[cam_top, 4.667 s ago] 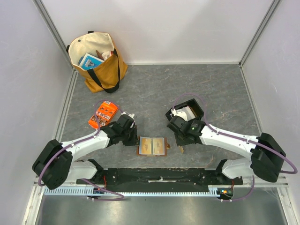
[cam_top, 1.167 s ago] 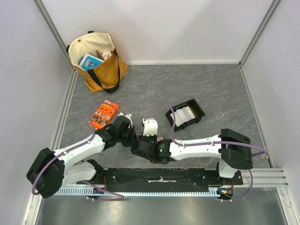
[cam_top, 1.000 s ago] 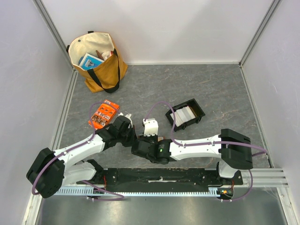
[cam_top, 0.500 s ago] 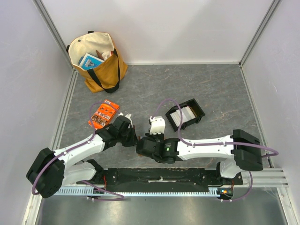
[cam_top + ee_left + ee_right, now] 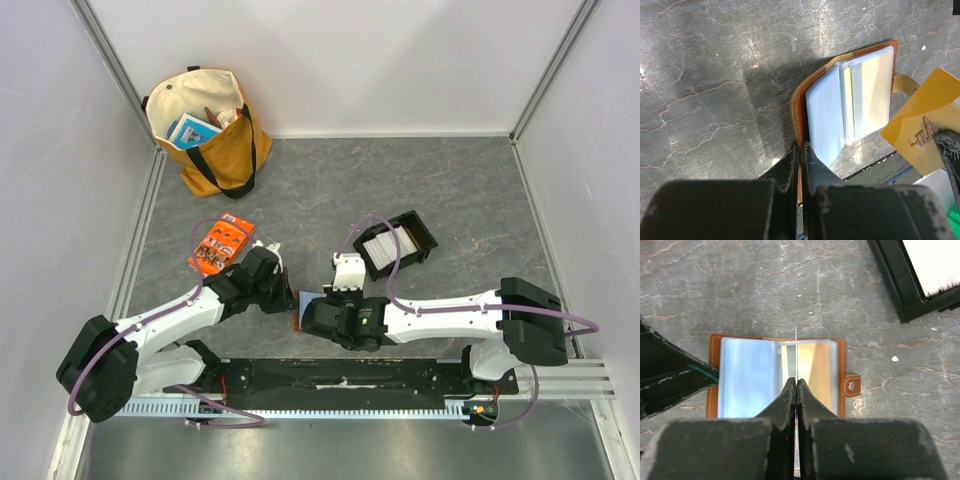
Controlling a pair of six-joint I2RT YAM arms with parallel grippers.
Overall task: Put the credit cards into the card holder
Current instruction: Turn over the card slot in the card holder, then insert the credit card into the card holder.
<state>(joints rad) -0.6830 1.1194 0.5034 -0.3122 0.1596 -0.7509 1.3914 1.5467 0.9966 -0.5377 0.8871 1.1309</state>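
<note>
Now that my right gripper (image 5: 796,383) has brought a pinched yellow credit card (image 5: 927,122) from the table over the open card holder (image 5: 747,372), my left gripper (image 5: 801,149) clamps its left cover for insertion.

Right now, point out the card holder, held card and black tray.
card holder (image 5: 747,375): right wrist view, left sleeve.
held card (image 5: 925,125): left wrist view, yellow face.
black tray (image 5: 900,277): right wrist view, wall.
</note>
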